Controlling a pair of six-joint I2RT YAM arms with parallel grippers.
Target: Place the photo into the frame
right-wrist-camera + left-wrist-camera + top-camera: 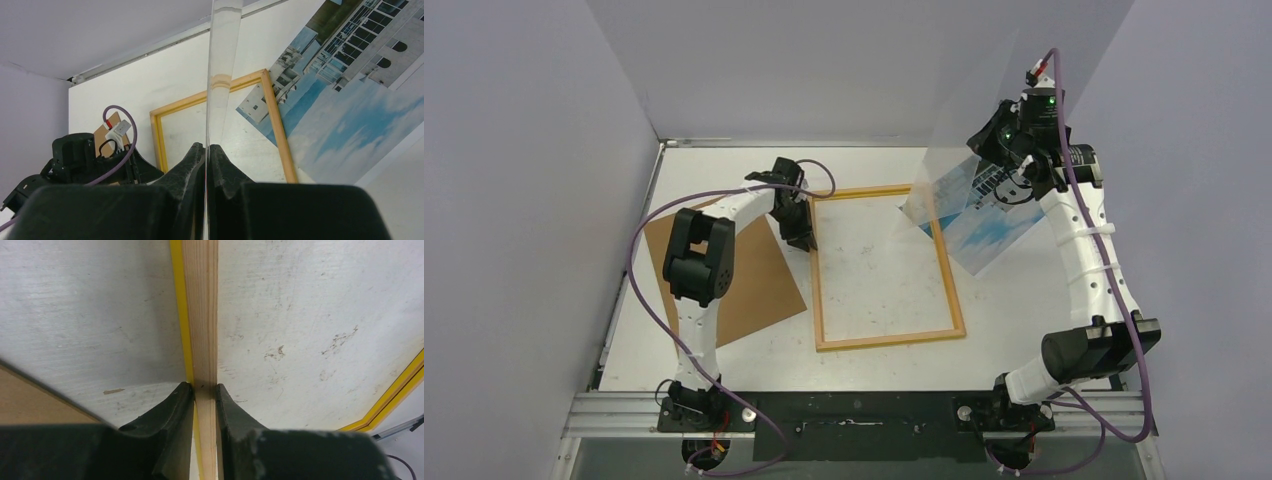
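White table [1024,310]: my left gripper [205,387] pinches the frame [822,290]'s left rail, long axis near-to-far. Farther right the photo [989,235] lies diagonal, one corner under the frame's far-right corner, right arm nearer. My right gripper [206,147] is clamped on a clear sheet [222,45].

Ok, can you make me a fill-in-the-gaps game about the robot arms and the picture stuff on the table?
1. The left gripper is pinching one rail of the ____.
2. The sheet in the right gripper is ____, so you can see through it.
3. The photo shows a white building under a ____ sky.
4. Seen from above, the brown board lies to the ____ of the frame.

Missing words: frame, clear, blue, left.
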